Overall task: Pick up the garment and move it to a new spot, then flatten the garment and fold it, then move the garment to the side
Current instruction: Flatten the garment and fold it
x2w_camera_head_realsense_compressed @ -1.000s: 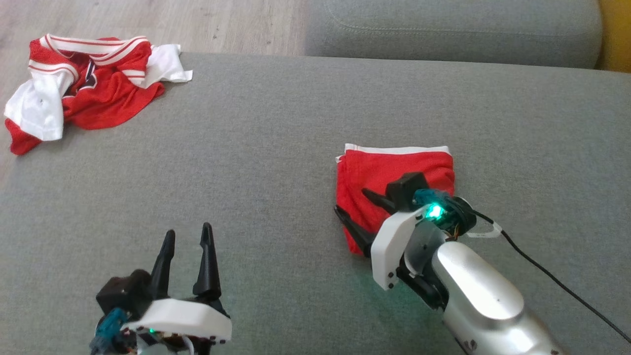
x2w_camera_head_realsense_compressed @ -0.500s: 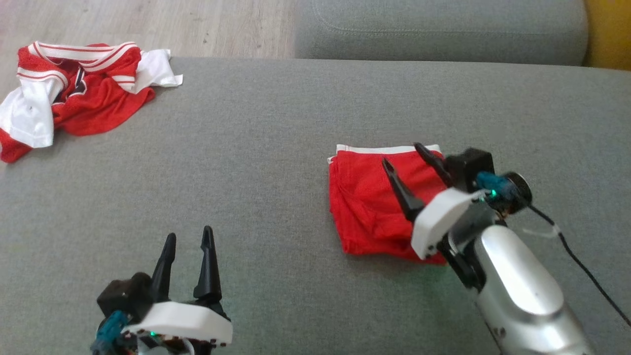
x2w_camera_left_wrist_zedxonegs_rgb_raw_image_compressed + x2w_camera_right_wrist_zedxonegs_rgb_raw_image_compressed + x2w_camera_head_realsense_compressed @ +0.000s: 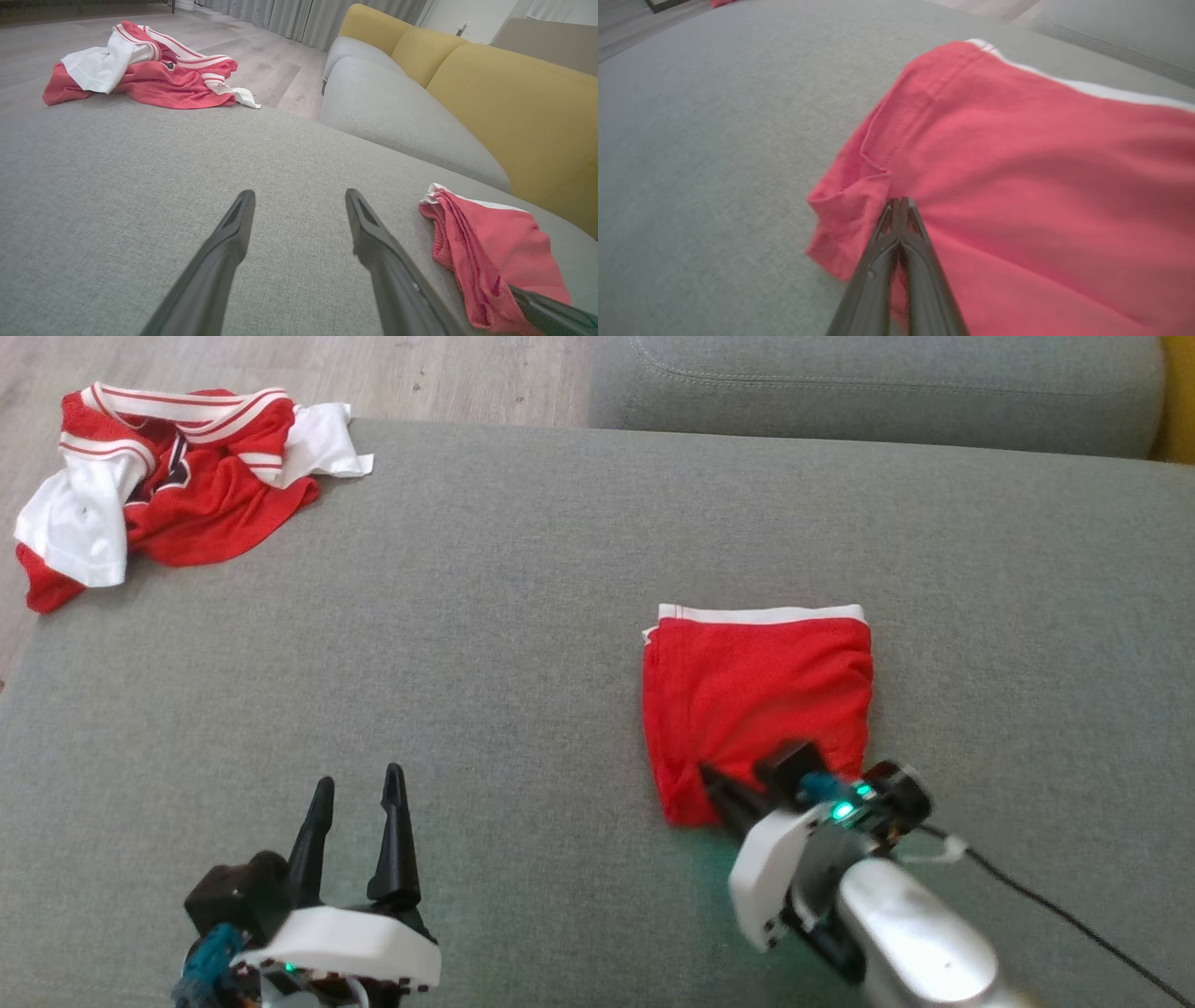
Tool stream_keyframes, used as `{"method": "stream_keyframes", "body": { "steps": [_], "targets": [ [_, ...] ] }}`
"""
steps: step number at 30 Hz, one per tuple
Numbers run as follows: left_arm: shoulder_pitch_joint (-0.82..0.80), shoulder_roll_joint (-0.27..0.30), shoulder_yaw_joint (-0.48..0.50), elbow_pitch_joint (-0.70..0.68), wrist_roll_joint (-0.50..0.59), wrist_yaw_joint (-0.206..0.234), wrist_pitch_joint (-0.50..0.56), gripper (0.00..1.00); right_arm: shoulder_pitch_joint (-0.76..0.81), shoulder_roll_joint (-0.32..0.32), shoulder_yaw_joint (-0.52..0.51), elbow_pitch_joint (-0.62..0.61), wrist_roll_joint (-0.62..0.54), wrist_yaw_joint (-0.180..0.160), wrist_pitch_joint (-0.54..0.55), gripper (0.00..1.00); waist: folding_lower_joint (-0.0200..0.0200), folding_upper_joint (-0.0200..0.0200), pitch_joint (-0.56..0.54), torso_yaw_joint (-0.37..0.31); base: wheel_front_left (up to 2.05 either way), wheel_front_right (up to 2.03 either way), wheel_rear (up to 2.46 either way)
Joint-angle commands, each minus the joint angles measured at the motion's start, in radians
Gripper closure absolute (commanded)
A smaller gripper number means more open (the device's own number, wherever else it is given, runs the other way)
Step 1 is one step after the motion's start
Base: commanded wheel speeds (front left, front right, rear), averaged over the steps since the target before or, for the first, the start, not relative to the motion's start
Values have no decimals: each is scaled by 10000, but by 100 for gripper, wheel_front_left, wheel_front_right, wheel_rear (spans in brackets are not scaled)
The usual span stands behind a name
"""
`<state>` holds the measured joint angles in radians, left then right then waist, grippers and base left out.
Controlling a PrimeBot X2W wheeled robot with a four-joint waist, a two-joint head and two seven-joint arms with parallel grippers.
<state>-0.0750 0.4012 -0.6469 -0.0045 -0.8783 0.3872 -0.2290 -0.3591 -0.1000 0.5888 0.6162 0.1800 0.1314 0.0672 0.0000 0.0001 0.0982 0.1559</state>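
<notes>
One crumpled red-and-white jersey [image 3: 201,490] well apart from the folded garment [image 3: 756,691].

Head view: mounted high, facing forward and down over the sofa seat [image 3: 467,635], wide coverage; shorts [image 3: 756,700] at 3 o'clock, jersey [image 3: 205,504] at 10 o'clock. Left wrist view: low over the sofa seat, facing along the left tool [image 3: 299,193] toward the jersey at 10 o'clock. Right wrist view: very near, facing along the right tool [image 3: 900,201] onto the shorts. All three views share the shorts and sofa seat.
</notes>
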Motion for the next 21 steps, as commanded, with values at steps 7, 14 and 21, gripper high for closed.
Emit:
{"method": "stream_keyframes", "body": {
  "steps": [7, 14, 21],
  "targets": [
    [-365, 169, 435, -238, 64, 35, -99, 0, -575, 252, 1605, 303, 716, -7, -105, 100, 0, -1, -22, 10, 0, 0, 0],
    [-398, 175, 432, -153, 240, -44, -166, 0, -951, 198, 1887, 418, 997, -7, -833, 71, 0, -1, -206, -208, 0, 0, 0],
    [-466, 64, 379, 112, 556, -191, -243, 0, -684, 270, 457, -2, 816, -7, -1743, 0, 0, -1, -732, -588, 0, 0, 0]
  ]
}}
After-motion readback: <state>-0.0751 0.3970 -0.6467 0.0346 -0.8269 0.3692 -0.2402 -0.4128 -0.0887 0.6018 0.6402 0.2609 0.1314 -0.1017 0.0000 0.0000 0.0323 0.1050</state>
